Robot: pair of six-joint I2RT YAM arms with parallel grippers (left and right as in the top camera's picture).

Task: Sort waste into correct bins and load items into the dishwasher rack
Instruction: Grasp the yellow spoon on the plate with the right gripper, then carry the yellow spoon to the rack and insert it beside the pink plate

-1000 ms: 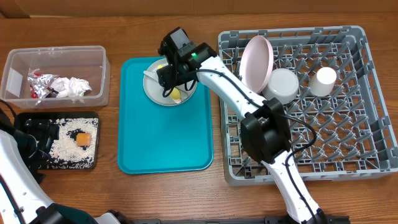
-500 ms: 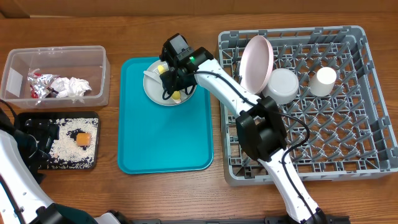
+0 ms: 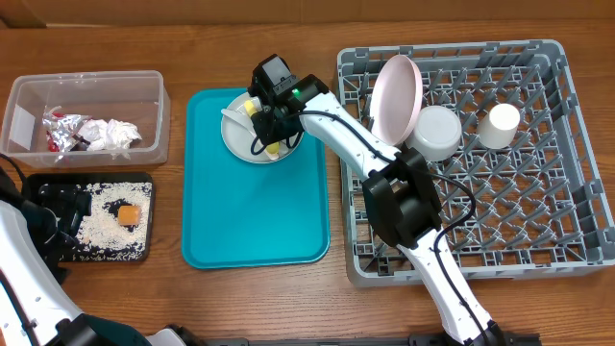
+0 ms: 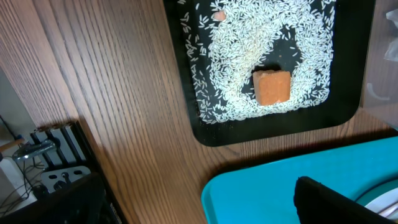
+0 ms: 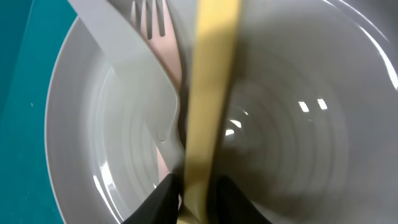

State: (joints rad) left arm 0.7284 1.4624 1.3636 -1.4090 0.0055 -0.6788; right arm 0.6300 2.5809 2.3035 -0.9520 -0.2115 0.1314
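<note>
Your rack (image 3: 538, 231) fills the right of the overhead view. The pale pink plate (image 3: 396, 94) stands on edge at its upper left, with the white bowl (image 3: 437, 133) just beside it and the small cup (image 3: 500, 126) further right. The teal tray (image 3: 255, 221) lies in the middle of the frame.

Your right arm (image 3: 404, 192) rises from the bottom edge and bends at an elbow over the rack's left wall. From there it reaches up and left, with the wrist tipped down over the grey-green plate (image 3: 235, 142) at the top of the teal tray. In the wrist view your right gripper (image 5: 198, 202) is closing around the yellow spoon (image 5: 211, 93). A dark finger (image 5: 152, 200) stands on each side of the handle at the bottom of the frame, and the handle runs straight up across the plate. The pale pink fork (image 5: 153, 18) lies on the plate just left of the spoon, tines toward the top.

At upper left, the clear tub (image 3: 29, 96) holds the crumpled napkin (image 3: 113, 135) and foil wrapper (image 3: 65, 135). Below it, the black tray (image 3: 86, 258) carries the scattered rice (image 3: 101, 226) and the orange cube (image 3: 128, 215).

Your left arm (image 3: 19, 279) lies along the lower left corner. Your left gripper (image 3: 58, 207) is over the black tray's left end, jaws wide apart with nothing between them.
</note>
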